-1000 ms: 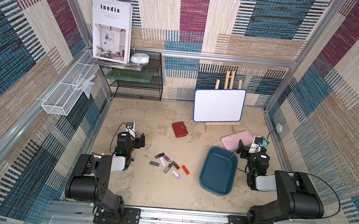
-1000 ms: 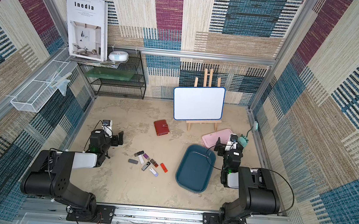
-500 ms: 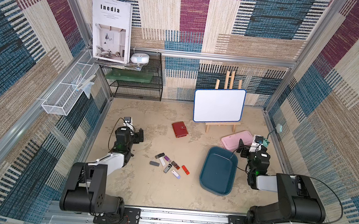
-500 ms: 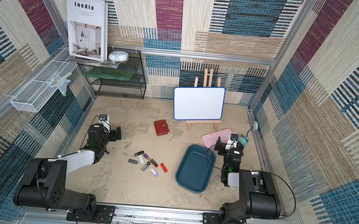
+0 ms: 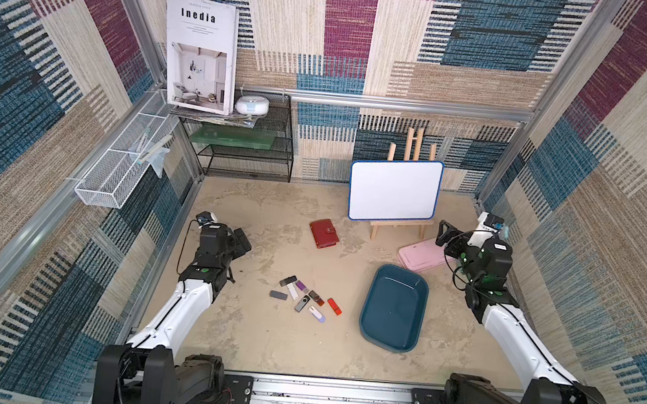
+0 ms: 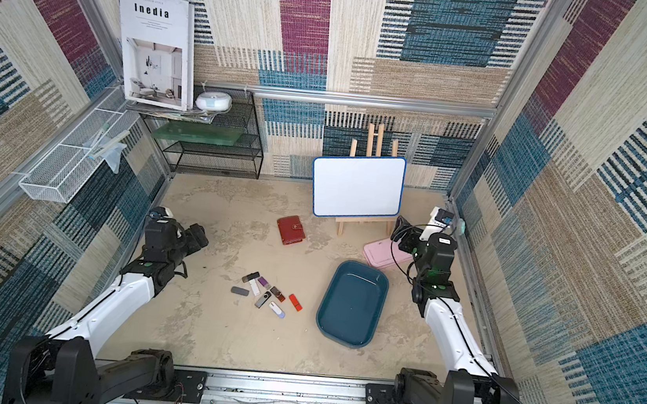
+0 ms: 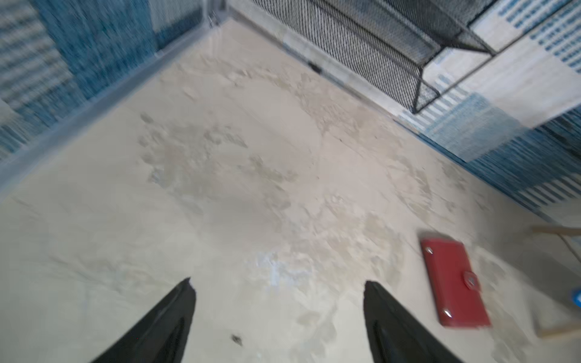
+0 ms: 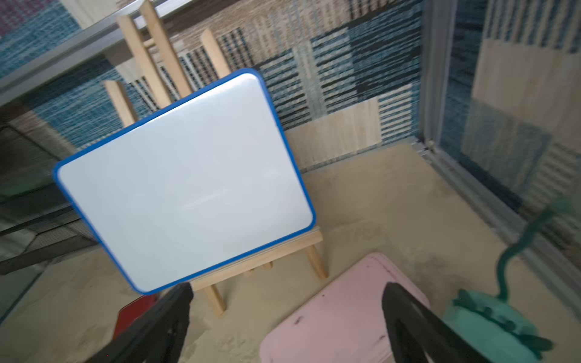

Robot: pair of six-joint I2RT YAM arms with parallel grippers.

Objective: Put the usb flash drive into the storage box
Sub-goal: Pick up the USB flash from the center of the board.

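Two grippers, the left gripper [image 7: 277, 280] and right gripper [image 8: 288, 284], spread their fingers wide, gripping nothing; the usb flash drives [image 5: 301, 303] lie between them, well apart from either, near the storage box [image 5: 392, 308].

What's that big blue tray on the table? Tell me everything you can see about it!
The storage box is a shallow dark teal-blue tray, rectangular with rounded corners and a raised rim; it looks like smooth plastic. It is empty and lies flat, open side up, on the sand-coloured table. The pink case sits close behind it, the flash drives off to one side, not touching.
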